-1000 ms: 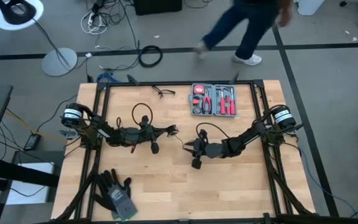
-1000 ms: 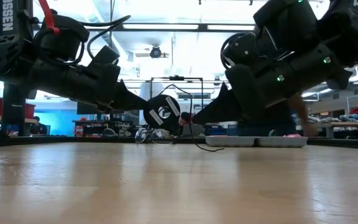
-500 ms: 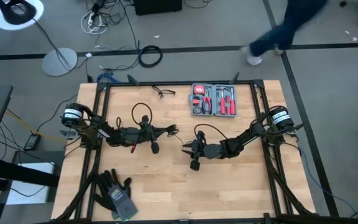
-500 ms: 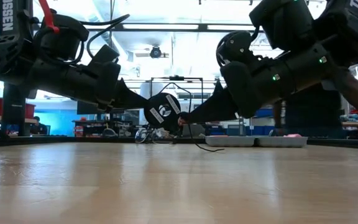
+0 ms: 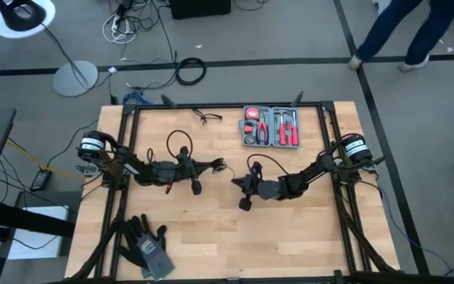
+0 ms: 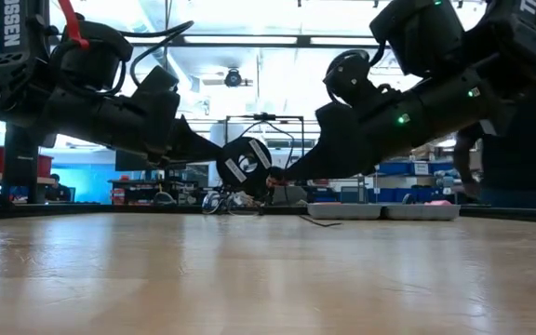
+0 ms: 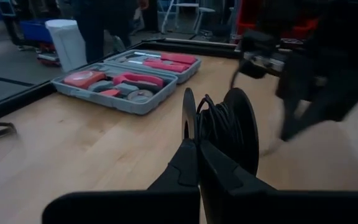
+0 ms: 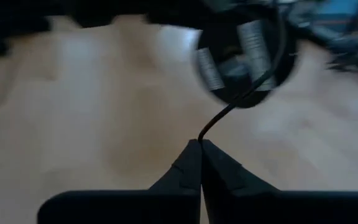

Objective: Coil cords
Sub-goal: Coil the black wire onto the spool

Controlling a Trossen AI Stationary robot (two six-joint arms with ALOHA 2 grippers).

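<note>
The cord is a very thin black cable wound on a small round black puck (image 7: 221, 127). The puck hangs over the table's middle (image 6: 243, 166), between the two grippers. My left gripper (image 5: 213, 165) reaches in from the left and is shut on the puck. My right gripper (image 5: 236, 183) comes from the right, just beside the puck, and is shut on the free run of cord (image 8: 235, 102). A slack bit of cord (image 6: 320, 221) lies on the table below. My left gripper pinches the puck's near rim (image 7: 189, 132) between its two fingers, coming level from the table's left. The puck stands on edge, lifted clear of the table. My right gripper pinches the thin cord (image 8: 202, 135) between its fingertips, a short way from the puck. It slants down from the table's right, and the cord runs from the fingers to the puck in a slight curve.
A grey tool case (image 5: 270, 126) with red-handled tools lies at the far middle, and a small black wire item (image 5: 207, 117) sits left of it. Dark gloves (image 5: 146, 246) lie at the near left. A person's legs (image 5: 416, 31) show on the floor beyond the table.
My right gripper has gone a little toward the table's left, closer to the puck, and has shut on the cord. The slack cord below it has stayed at about the same height. The person beyond the table has walked to the right.
</note>
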